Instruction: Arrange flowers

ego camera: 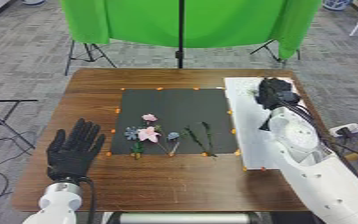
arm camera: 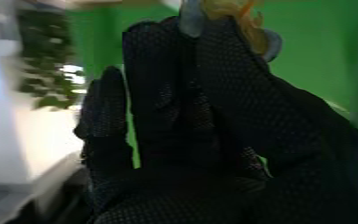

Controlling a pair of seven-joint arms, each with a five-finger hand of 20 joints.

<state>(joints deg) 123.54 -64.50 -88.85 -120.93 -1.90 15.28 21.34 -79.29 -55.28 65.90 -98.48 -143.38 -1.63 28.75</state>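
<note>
One black-gloved left hand [ego camera: 71,152], the nearer one, is spread wide at the left of the brown desk [ego camera: 167,187]. Beside it on the dark mat [ego camera: 171,100], toward the near edge, lie pink flowers [ego camera: 148,134], small blue flowers [ego camera: 131,133] and dark green stems [ego camera: 208,137], their long axes running roughly near to far, blooms at the far end. A white board [ego camera: 253,150] borders the mat on the right. At its far end is the right hand [ego camera: 277,93], apparently pinching a yellow-orange piece [arm camera: 235,9], likely a flower, at its fingertips. From there the mat's flowers lie leftward and nearer, so placing the piece with them would probably mean crossing left and coming back.
</note>
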